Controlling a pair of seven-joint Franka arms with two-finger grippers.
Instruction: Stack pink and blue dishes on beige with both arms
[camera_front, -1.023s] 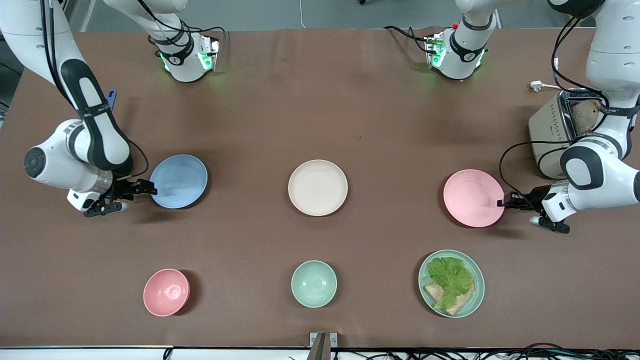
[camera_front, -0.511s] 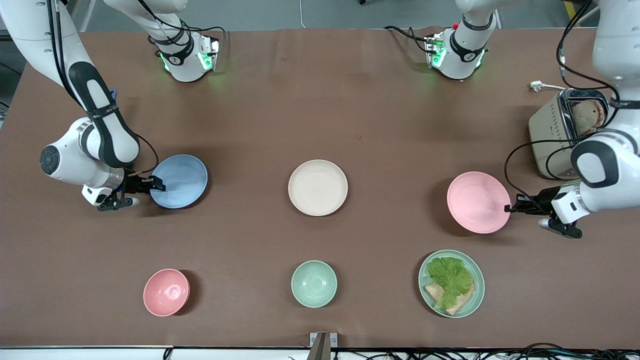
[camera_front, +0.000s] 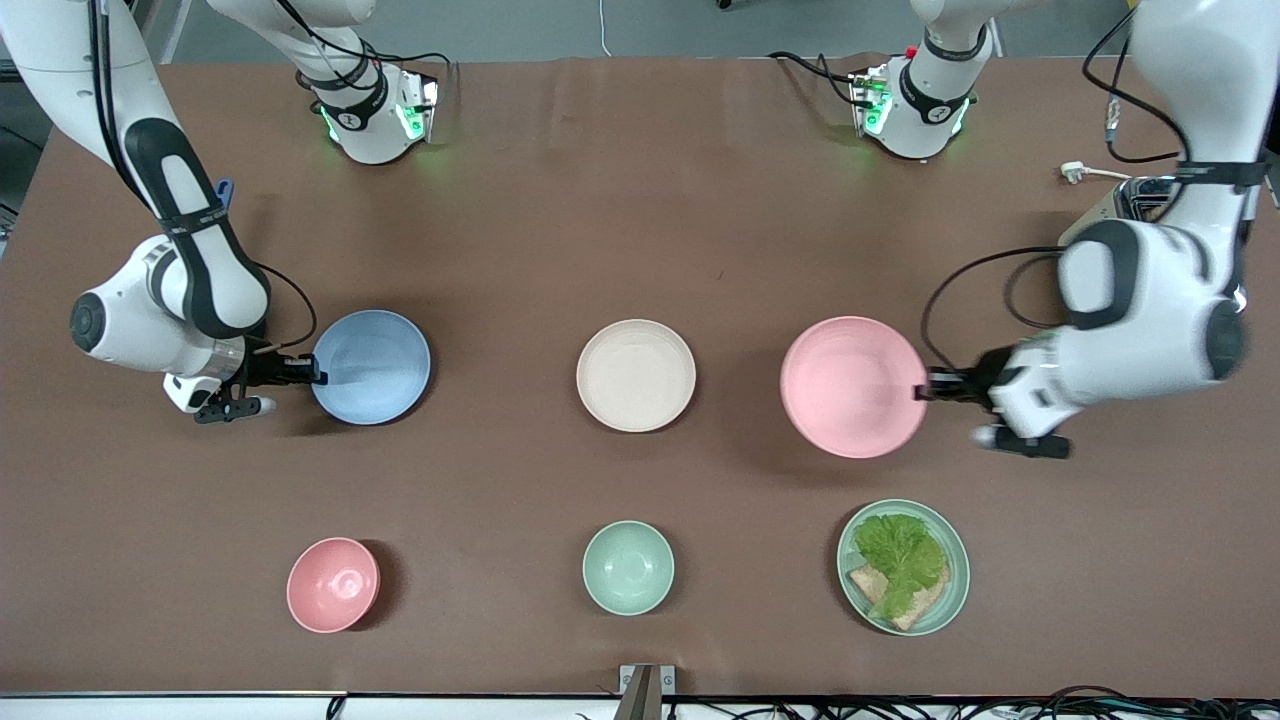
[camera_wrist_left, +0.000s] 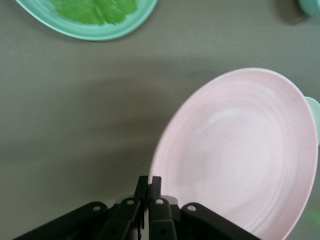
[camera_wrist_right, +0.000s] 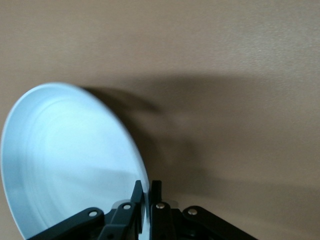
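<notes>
The pale pink plate (camera_front: 852, 387) hangs above the table between the beige plate and the left arm's end, with my left gripper (camera_front: 922, 391) shut on its rim. In the left wrist view the pink plate (camera_wrist_left: 240, 155) tilts up from my left gripper (camera_wrist_left: 149, 182). My right gripper (camera_front: 318, 377) is closing on the rim of the light blue plate (camera_front: 371, 367), at the right arm's end. In the right wrist view the blue plate (camera_wrist_right: 70, 160) casts a shadow beside my right gripper (camera_wrist_right: 146, 187). The beige plate (camera_front: 636, 375) lies bare at the table's middle.
Nearer the front camera stand a pink bowl (camera_front: 333, 584), a mint-green bowl (camera_front: 628, 567) and a mint-green plate (camera_front: 903, 567) with lettuce and bread. A toaster (camera_front: 1095, 215) sits at the left arm's end, mostly hidden by that arm.
The left arm has lifted the pink plate and carried it toward the beige plate. The right arm has shifted the blue plate slightly toward the middle.
</notes>
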